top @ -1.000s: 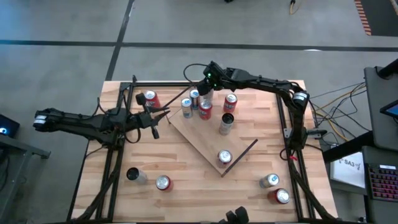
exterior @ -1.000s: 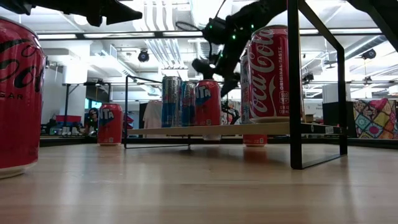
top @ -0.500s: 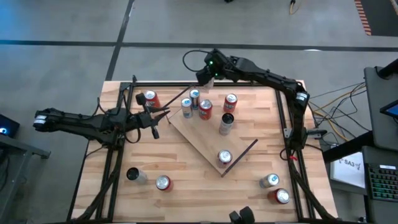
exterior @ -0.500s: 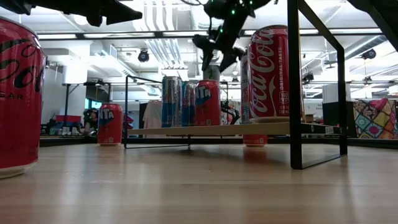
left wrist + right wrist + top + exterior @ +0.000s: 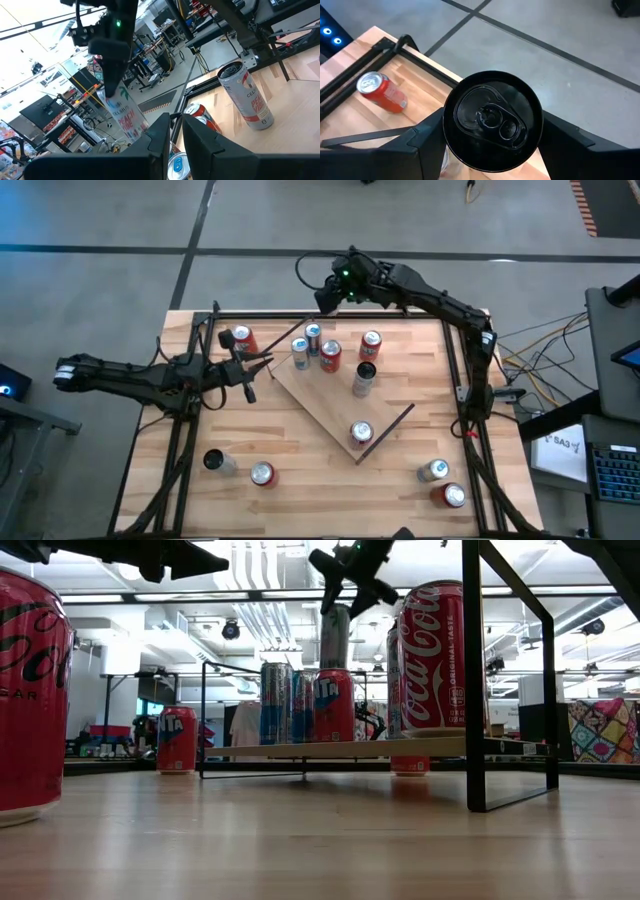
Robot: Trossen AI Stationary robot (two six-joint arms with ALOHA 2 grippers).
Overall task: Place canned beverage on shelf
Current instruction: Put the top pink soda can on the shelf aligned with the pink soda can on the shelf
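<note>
Grey concrete floor (image 5: 420, 225) crossed by dark seams surrounds the plank tabletop (image 5: 300, 450). Bright ceiling lights (image 5: 270, 570) and white ducts (image 5: 255, 625) hang overhead. Beyond the far edge stand workbenches (image 5: 110, 745) and a colourful patterned panel (image 5: 603, 730).

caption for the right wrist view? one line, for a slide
Right gripper holds a slim black-topped can upright above the table's far edge, with a red can standing on the tabletop.

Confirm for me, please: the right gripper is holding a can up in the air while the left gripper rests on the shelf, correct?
Not quite: the left gripper hovers over the tabletop beside the shelf, as the high view shows. The right gripper does hold a can aloft.
</note>
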